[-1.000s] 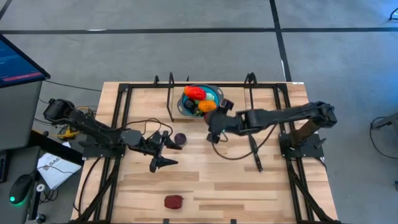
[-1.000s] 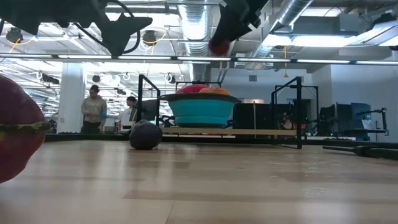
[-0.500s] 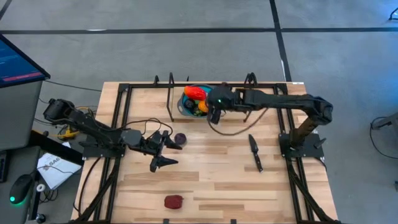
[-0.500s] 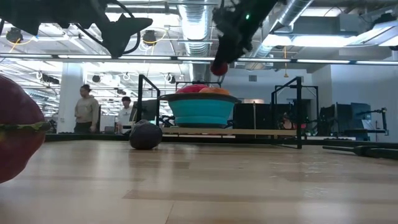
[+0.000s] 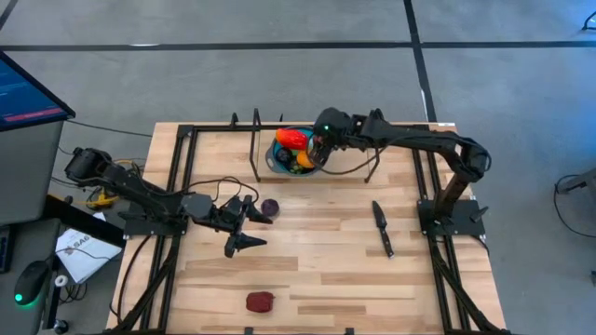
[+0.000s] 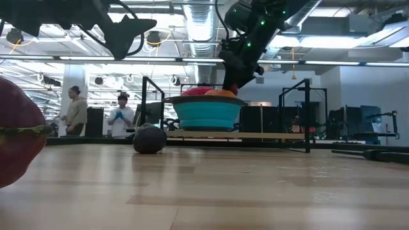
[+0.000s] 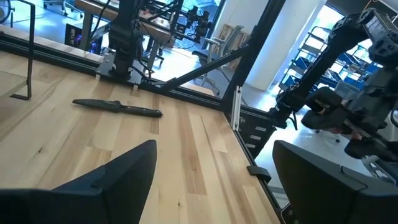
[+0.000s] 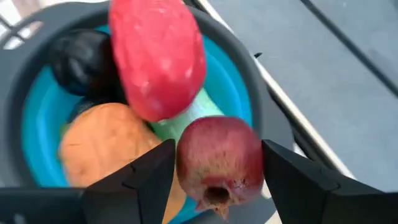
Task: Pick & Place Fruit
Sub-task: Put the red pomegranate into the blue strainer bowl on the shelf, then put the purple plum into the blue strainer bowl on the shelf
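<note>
Two arms work over the wooden desk [image 5: 317, 251]. On the left, the left end effector [image 5: 244, 226] hangs well above the boards with its fingers spread apart and nothing between them. A purple fruit [image 5: 270, 207] lies on the desk below its fingertips, and a dark red fruit [image 5: 260, 301] sits well apart, near the front edge. Farther along, at the back of the desk, the blue bowl [image 5: 323, 141] holds a pile of fruit — a red-orange piece [image 8: 157, 56], an orange one [image 8: 106, 140], a dark one [image 8: 84, 57] and a pale green one [image 8: 183, 122]. The right end effector [image 8: 216, 180] hovers over the bowl's rim, gripping a maroon fruit [image 8: 219, 158] between its fingers. A black knife [image 5: 381, 226] lies toward the right.
</note>
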You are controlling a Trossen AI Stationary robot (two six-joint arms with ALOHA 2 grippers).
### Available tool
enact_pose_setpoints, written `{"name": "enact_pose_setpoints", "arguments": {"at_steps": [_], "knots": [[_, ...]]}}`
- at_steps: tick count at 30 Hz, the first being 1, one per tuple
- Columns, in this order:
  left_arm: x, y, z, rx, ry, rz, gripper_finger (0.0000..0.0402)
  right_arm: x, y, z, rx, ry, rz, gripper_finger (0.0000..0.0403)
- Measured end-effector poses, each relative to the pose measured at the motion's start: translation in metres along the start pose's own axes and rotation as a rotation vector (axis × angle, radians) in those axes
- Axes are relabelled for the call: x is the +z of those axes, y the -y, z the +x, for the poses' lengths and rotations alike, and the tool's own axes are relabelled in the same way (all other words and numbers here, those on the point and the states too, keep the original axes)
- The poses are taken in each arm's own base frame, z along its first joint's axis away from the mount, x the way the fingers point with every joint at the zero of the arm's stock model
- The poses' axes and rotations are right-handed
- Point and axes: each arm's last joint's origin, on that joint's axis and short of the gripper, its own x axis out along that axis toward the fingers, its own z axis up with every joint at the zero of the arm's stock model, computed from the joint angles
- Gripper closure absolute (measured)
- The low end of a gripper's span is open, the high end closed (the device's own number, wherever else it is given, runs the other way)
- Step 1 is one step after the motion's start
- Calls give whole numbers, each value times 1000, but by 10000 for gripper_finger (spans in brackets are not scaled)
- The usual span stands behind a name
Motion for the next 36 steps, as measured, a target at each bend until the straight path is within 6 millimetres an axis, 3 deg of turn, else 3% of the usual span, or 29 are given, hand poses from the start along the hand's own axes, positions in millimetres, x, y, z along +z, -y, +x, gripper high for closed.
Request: {"name": "enact_pose_setpoints", "arguments": {"at_steps": [14,20,23,28,31,36], "knots": [[0,0,0,0,0,0,88,1,-2,0,35,9,-4,147],[0,0,0,0,-1,0,88,8,-7,-29,61,82,-3,147],[-2,0,0,0,-20,2,88,8,-33,-57,128,145,-55,147],[-16,0,-5,72,-154,21,88,-15,-104,-89,240,235,-225,147],[-26,1,-8,183,-212,58,88,-43,-150,-93,286,280,-310,147],[-38,-5,-9,388,-237,108,88,-93,-211,-88,288,333,-237,147]]}}
